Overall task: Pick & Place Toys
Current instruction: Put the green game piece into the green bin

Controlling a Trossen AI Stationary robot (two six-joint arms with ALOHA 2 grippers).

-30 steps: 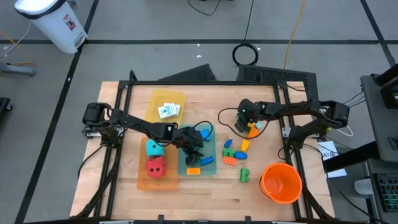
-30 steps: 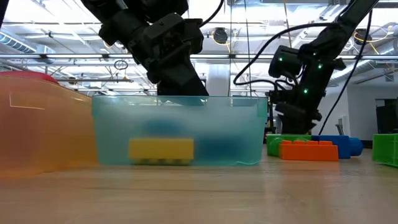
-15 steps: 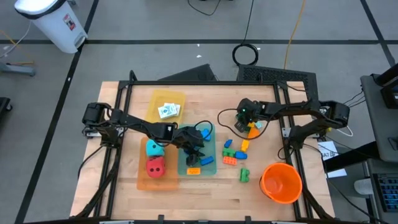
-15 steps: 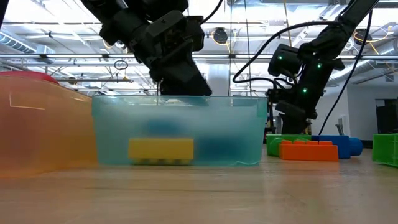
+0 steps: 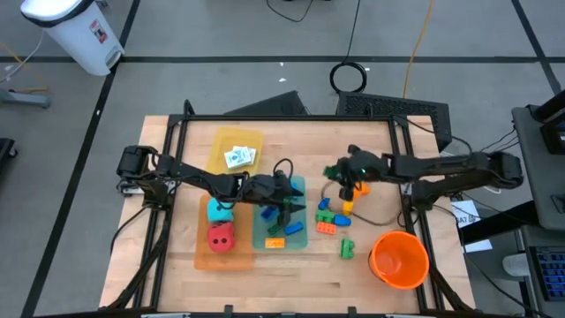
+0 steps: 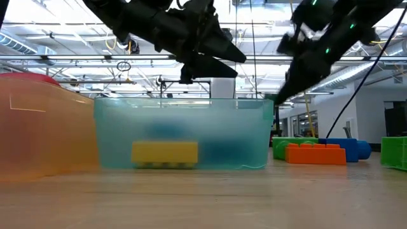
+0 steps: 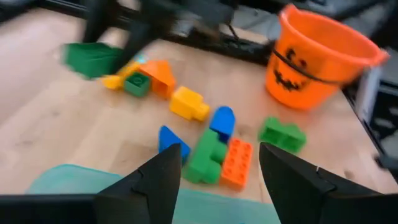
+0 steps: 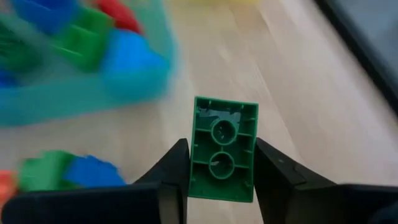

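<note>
green brick (image 8: 222,149) is now clamped in the right claw (image 8: 217,180) and lifted, heading traywards; left claw (image 7: 219,163) hangs open, empty.

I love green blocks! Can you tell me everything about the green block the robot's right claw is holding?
The green brick is a small, shiny plastic building brick, rectangular. The right wrist view shows its hollow underside: a thin outer wall and two round tubes in a row inside. It sits squarely between the two dark fingers of the right gripper, which press on its two long sides. It is lifted clear above the wooden table, touching nothing but the fingers. Its studded side is hidden.
</note>
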